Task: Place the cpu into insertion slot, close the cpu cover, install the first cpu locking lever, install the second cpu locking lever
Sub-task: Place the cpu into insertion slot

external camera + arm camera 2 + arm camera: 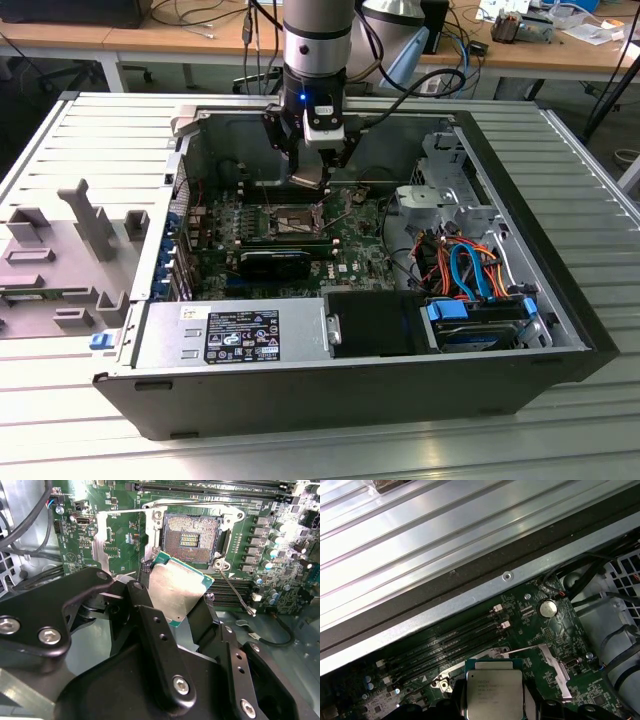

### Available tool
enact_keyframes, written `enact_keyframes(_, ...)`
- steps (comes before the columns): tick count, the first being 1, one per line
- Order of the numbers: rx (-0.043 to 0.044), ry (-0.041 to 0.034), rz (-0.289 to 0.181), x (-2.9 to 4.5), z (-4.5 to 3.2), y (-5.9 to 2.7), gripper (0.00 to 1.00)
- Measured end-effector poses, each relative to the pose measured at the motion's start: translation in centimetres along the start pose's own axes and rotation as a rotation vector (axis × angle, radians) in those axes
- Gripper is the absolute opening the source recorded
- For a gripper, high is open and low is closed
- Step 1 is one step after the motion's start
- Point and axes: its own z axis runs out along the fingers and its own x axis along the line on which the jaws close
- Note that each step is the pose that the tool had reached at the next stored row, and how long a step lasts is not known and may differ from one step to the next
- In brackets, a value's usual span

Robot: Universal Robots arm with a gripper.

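Note:
My gripper (312,168) hangs inside the open computer case, shut on the cpu (176,587), a flat square chip with a silvery top and green edge. In the second wrist view the chip is tilted, pinched between the black fingers (136,592), a short way above the board and just off the insertion slot (192,537). The slot lies bare, its dark pin field showing inside a shiny rim. The cpu cover (101,540) is flipped open beside the slot. A thin locking lever (235,591) sticks out free at the slot's other side. The first wrist view shows the chip's (492,695) top.
Long black memory slots (450,640) run beside the socket. A black card (275,262) stands on the board. Cables and a blue drive bracket (478,310) fill the case at the exterior view's right; the power supply (235,335) sits at the front. Grey fixtures (60,260) lie outside.

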Motion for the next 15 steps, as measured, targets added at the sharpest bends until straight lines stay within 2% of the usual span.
enact_keyframes(15, -0.0001, -0.0005, 0.014, 0.0, 0.03, 0.0, 0.55)
